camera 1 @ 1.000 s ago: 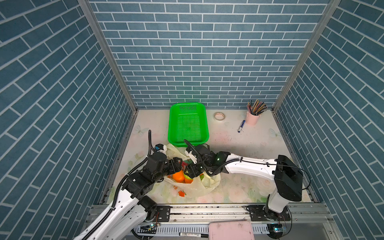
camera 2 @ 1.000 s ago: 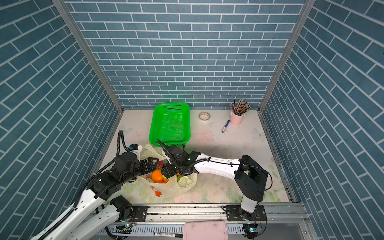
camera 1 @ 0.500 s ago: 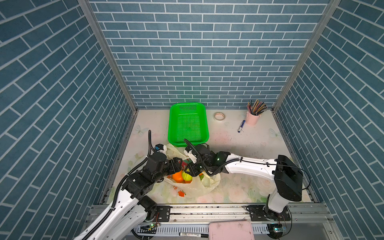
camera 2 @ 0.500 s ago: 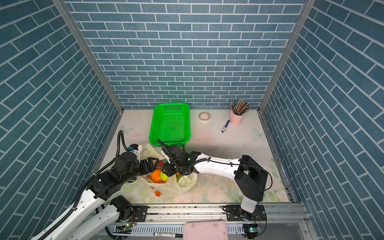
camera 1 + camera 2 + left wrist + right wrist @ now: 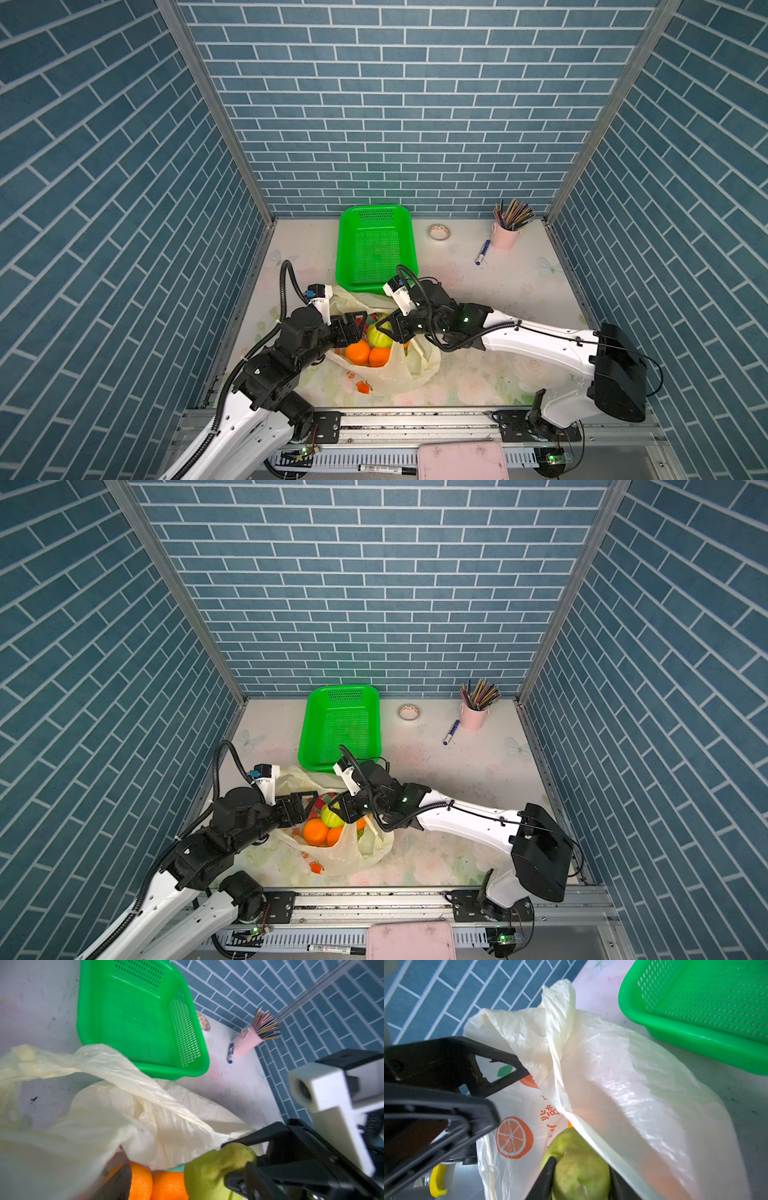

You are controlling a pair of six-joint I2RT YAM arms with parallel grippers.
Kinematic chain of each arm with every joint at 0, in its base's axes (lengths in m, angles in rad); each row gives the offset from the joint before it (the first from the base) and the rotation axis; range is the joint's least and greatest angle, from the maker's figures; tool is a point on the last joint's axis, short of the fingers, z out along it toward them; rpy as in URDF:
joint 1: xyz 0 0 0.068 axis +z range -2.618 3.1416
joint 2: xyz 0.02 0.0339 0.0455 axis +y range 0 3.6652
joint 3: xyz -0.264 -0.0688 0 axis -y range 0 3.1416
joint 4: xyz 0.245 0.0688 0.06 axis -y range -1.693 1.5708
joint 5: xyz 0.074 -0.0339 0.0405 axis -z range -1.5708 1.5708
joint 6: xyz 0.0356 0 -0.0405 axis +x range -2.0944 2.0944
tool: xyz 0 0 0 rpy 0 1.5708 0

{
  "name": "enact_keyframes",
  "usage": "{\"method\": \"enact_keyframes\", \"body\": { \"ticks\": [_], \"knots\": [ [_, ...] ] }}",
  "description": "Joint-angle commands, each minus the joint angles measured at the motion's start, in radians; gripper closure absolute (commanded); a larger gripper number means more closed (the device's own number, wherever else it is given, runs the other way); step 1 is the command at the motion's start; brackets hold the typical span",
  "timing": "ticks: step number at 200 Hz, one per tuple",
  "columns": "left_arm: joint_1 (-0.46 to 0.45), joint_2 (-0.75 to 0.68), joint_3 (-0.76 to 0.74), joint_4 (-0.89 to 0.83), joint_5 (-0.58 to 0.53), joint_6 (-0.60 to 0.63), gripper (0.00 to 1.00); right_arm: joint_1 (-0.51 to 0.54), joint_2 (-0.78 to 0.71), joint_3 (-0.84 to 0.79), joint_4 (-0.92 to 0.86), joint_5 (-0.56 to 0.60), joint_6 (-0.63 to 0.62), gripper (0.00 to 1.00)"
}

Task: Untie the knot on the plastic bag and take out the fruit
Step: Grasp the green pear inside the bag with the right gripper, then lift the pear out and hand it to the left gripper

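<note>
Seemingly, right gripper (image 5: 581,1166), reaching low across, clamps green fruit (image 5: 209,1169).

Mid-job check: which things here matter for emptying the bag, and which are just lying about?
Job in hand:
plastic bag
green fruit, gripped by the right gripper
two oranges inside the bag

Lying about:
green basket, empty, possibly where fruit goes
tape roll
pink cup of pencils
blue pen
black marker

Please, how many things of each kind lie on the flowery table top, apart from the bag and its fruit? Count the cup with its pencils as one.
Green basket: 1
Tape roll: 1
Pink cup: 1
Blue pen: 1
Total: 4
</note>
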Motion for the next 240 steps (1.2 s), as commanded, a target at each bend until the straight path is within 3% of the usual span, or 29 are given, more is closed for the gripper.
{"method": "enact_keyframes", "body": {
  "ticks": [1,68,120,171,240],
  "knots": [
    [-0.001,-0.056,-0.009,0.145,0.035,0.098,0.14,-0.018,-0.071,-0.038,0.117,-0.025,0.046,0.71],
    [-0.001,-0.071,-0.001,0.34,0.172,0.374,0.12,-0.112,-0.211,-0.066,0.218,-0.097,0.084,0.7],
    [-0.001,0.083,0.054,0.427,0.32,0.682,0.11,-0.234,-0.251,-0.045,0.21,-0.156,0.084,0.7],
    [-0.004,0.273,0.142,0.47,0.428,0.953,0.11,-0.269,-0.255,-0.008,0.184,-0.194,0.064,0.69],
    [-0.028,0.464,0.214,0.542,0.447,1.087,0.11,-0.271,-0.243,0.021,0.183,-0.242,0.068,0.69]
  ]
}}
